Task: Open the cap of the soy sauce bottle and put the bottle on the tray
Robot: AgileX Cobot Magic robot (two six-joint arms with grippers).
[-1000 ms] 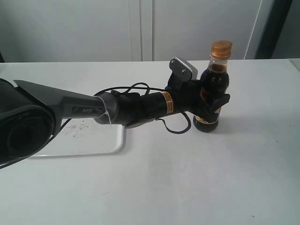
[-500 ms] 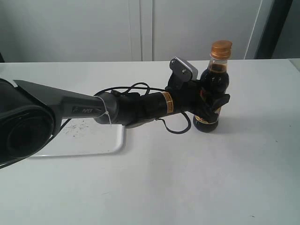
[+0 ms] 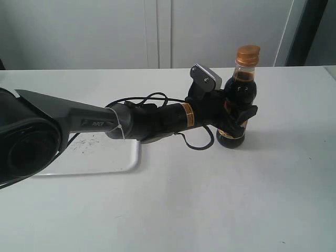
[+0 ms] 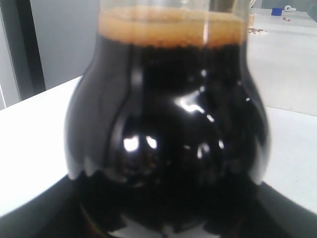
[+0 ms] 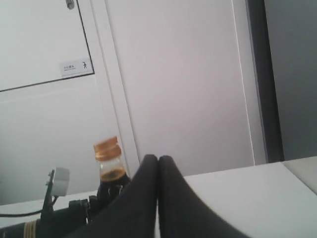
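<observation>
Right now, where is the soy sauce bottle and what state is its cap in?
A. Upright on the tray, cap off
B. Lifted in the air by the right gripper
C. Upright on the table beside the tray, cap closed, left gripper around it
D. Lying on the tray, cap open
C: the soy sauce bottle stands on the table, right of the tray, its cap shut, the left gripper clamped on its body.

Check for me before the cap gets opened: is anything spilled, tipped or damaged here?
Nothing stands out. The bottle stands upright on the table, cap closed, held in the left pincer. No spill shows; the tray has only faint specks.
</observation>
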